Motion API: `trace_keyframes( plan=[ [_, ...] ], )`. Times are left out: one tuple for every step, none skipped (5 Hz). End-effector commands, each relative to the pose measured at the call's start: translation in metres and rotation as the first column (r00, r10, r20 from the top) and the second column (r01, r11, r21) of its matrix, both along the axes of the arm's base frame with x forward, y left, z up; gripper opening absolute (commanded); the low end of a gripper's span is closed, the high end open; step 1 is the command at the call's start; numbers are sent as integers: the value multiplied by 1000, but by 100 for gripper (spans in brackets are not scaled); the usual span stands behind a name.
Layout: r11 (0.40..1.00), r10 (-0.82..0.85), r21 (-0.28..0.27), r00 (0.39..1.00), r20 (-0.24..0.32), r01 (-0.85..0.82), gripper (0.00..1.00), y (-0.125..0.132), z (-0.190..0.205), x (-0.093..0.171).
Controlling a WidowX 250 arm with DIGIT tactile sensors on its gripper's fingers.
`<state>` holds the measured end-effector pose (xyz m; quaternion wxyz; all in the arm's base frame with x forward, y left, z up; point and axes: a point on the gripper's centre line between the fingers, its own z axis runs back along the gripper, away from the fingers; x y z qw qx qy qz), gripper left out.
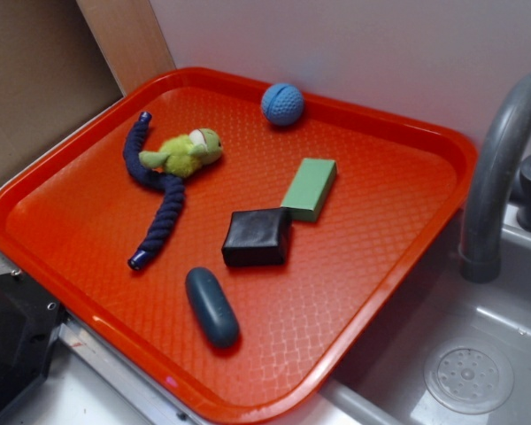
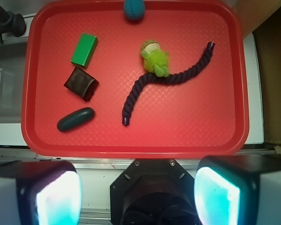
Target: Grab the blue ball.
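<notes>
Nearest the wrist camera, our black gripper (image 2: 138, 197) fills the bottom of the frame, its two pale pads spread wide with nothing between them. We have not begun the grab: the small dimpled medium-blue ball (image 2: 134, 9) sits at the top centre, against the far rim of the red plastic tray (image 2: 136, 143), well apart from us.
</notes>
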<state>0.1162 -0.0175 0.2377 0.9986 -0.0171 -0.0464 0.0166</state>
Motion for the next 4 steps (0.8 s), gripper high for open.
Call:
trace_keyframes(
  plan=[
    [1000,0,0,1000,0,0,100,0,0,0],
    [997,-40,70,997,72,35,100,-2,-50,50],
    [997,-50,66,980,193,38,100,11,-83,105],
    [996,-92,7,969,228,93,100,22,-105,156]
  ],
)
